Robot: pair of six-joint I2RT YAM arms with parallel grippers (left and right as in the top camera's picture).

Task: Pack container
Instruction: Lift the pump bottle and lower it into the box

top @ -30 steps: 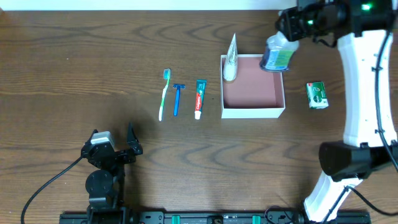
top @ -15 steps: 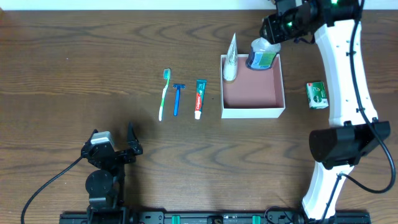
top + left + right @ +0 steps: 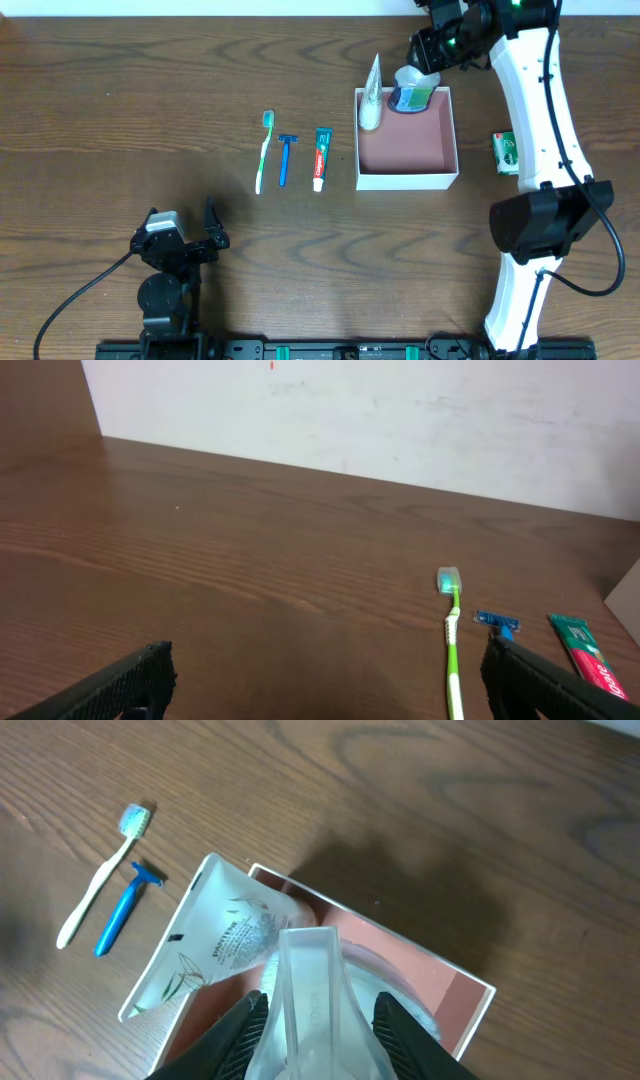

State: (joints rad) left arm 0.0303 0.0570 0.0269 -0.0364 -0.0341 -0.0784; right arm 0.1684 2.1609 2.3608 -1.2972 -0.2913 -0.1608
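Observation:
The container (image 3: 420, 150), a shallow square box with white walls and a pink inside, stands right of centre. A white tube (image 3: 372, 92) leans in its far left corner. My right gripper (image 3: 425, 62) is opening around a clear bottle with a blue-green label (image 3: 410, 95) that stands in the container at its far edge. In the right wrist view the clear bottle (image 3: 312, 1010) sits between the jaws in the container (image 3: 470, 1000) beside the tube (image 3: 215, 945). My left gripper (image 3: 180, 235) is open and empty near the front left.
A green toothbrush (image 3: 264, 150), a blue razor (image 3: 286, 157) and a toothpaste tube (image 3: 321, 157) lie in a row left of the container. A green soap box (image 3: 507, 152) lies to its right. The toothbrush (image 3: 453, 640) also shows in the left wrist view.
My right gripper has carried the bottle left and down, from the container's far right corner to its far edge near the tube. The left arm has not moved.

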